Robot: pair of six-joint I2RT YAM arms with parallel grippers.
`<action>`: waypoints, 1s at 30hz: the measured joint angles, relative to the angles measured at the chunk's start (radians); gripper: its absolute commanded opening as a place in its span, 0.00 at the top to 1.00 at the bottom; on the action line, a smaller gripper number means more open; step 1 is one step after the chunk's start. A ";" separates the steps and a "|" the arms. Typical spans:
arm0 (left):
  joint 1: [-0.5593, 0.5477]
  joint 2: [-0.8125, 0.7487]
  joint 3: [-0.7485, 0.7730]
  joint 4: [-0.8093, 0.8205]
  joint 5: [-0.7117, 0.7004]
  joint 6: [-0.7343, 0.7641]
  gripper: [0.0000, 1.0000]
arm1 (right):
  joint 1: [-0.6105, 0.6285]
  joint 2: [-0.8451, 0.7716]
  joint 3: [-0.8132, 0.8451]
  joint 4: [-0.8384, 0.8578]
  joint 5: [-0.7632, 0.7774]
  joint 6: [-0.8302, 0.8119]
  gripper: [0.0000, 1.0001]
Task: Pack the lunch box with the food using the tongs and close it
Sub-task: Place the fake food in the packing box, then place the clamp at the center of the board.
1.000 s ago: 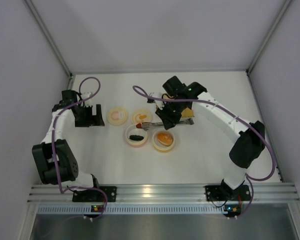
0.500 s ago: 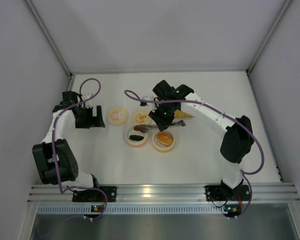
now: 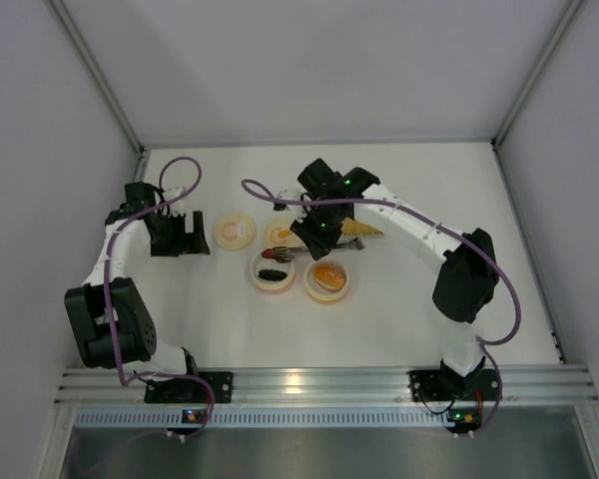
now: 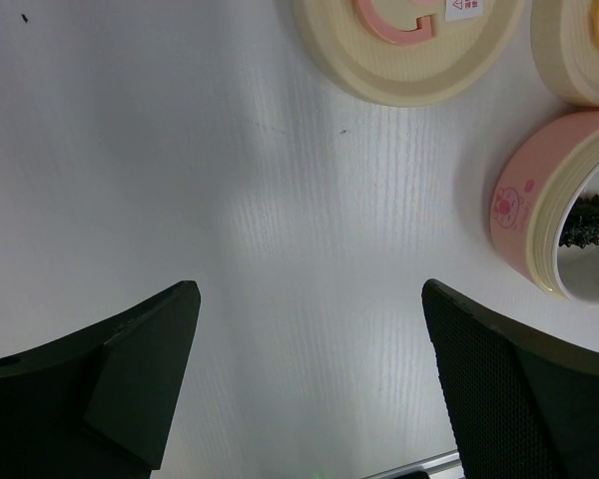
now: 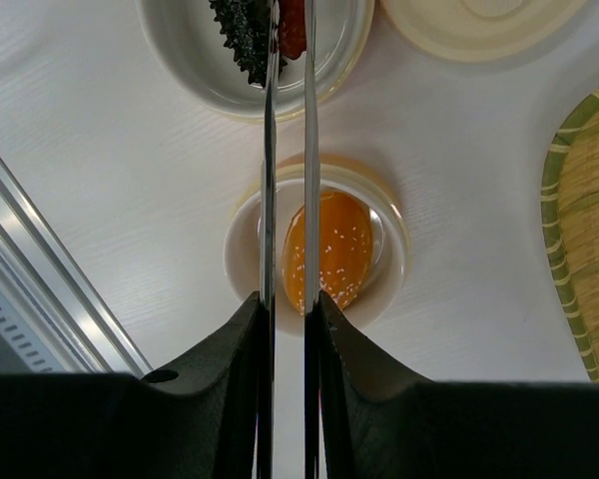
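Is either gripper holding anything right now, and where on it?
Right gripper clamps the tongs across both arms, well back from the tips, which pinch the reddish-pink piece. Left gripper is open, holding nothing.

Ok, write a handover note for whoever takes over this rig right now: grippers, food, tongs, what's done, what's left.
Left gripper: open, empty, over the white table near a round cream lid.
Right gripper: shut on the long slim silver metal tongs; their tips pinch the reddish-pink piece over the pink-walled round container.
Done: dark brown piece in that container; orange rounded piece in the second round container.
Left: release the reddish-pink piece, fit the lids.
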 measured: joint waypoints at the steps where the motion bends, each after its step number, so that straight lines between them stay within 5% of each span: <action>1: 0.000 0.000 0.000 0.000 0.000 0.000 0.02 | 0.002 0.005 0.006 -0.003 0.001 0.000 0.84; 14: 0.000 0.000 0.000 0.000 0.000 0.000 0.02 | 0.008 0.009 0.010 -0.008 -0.006 -0.003 0.64; 30: 0.000 -0.001 0.016 -0.006 0.000 0.000 0.02 | -0.040 -0.139 -0.030 0.000 -0.031 0.011 0.70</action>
